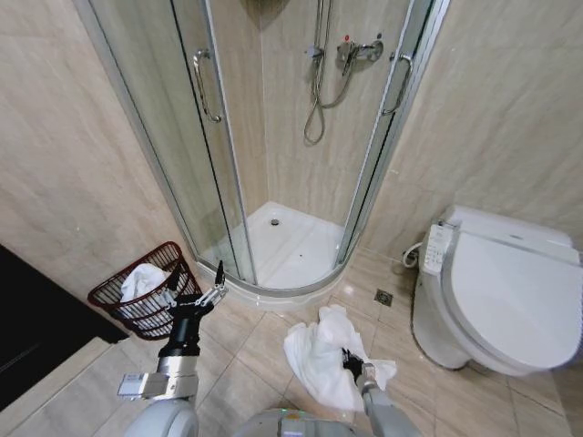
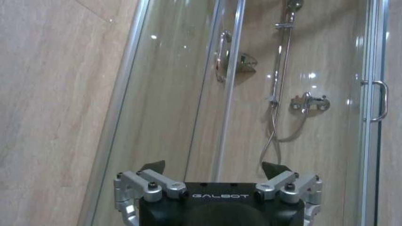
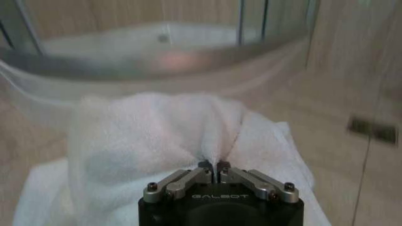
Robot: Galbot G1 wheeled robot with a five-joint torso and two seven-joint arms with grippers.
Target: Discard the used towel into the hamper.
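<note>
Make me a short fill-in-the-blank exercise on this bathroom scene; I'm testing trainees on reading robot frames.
1. The right gripper is ____ on the crumpled white towel on the tiled floor.
2. The left gripper, raised beside the dark reddish-brown woven hamper, has its fingers ____.
3. Inside the hamper lies a ____ cloth.
4. The white toilet's lid is ____.

Missing words: shut; open; white; closed

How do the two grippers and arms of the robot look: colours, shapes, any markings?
Each gripper, left gripper and right gripper, has a black body marked GALBOT in pale letters, silver metal linkages with dark screws, and small black fingertips. In the head view, the left arm is black near the gripper, then silver-grey and rounded lower down.
</note>
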